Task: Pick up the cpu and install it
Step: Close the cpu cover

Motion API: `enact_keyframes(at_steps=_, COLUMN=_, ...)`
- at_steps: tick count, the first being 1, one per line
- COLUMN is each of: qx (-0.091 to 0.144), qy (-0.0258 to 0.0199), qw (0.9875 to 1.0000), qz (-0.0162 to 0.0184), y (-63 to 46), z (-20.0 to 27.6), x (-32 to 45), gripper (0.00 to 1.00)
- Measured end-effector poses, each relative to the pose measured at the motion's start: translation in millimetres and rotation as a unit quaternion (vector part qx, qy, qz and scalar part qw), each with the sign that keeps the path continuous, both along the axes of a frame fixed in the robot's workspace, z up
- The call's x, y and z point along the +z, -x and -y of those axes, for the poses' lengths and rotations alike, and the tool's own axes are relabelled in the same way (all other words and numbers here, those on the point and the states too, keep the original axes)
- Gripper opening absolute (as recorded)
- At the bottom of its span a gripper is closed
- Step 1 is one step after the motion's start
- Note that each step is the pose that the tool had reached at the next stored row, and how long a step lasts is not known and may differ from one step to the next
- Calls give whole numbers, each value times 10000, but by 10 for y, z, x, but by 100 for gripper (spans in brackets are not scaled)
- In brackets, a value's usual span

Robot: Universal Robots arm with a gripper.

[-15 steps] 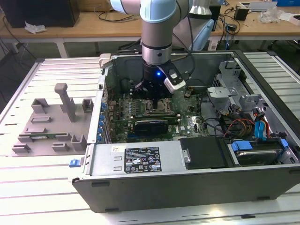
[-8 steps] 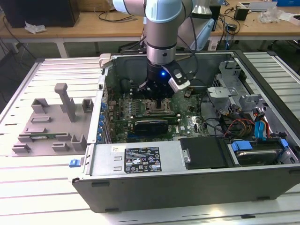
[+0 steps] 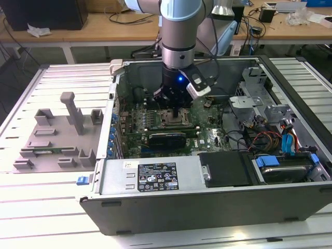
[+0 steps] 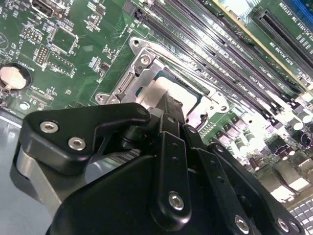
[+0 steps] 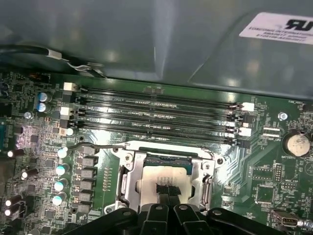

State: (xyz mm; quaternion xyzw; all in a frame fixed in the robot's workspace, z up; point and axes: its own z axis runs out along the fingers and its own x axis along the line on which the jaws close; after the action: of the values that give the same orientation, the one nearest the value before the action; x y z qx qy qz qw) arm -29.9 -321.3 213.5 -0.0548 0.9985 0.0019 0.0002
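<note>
One black multi-link gripper on the silver-grey robot arm reaches straight down into the open dark-grey metal computer case. Its fingers are drawn close together, with hardly a gap at the tips. Directly beneath those tips lies the small flat square cpu with its shiny silver-grey metal top. It sits level inside the square metal-framed socket on the green motherboard. The tips stand over the middle of the chip's top rather than at its edges, so they are not clamped around it. Whether they press on the metal or hang just above it cannot be told. The socket's frame encloses the chip on all sides of the hand. Just beyond the socket run four long black memory slots, parallel to one another, all near the fingertips. A row of small silver-topped cylindrical capacitors stands beside the socket, and on the opposite side of the hand a round silver coin battery sits well apart from it. Far from the hand, outside the case at the exterior view's left, a grey moulded plastic fixture tray lies on the white slatted table.
</note>
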Motion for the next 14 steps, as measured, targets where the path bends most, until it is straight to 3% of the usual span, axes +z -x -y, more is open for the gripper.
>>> enact_keyframes(at_steps=6, qx=46, qy=-4, qw=10000, qz=1, y=204, z=0, x=-22, gripper=11)
enact_keyframes(at_steps=14, qx=258, qy=-4, qw=9997, qz=0, y=255, z=0, x=-48, gripper=11)
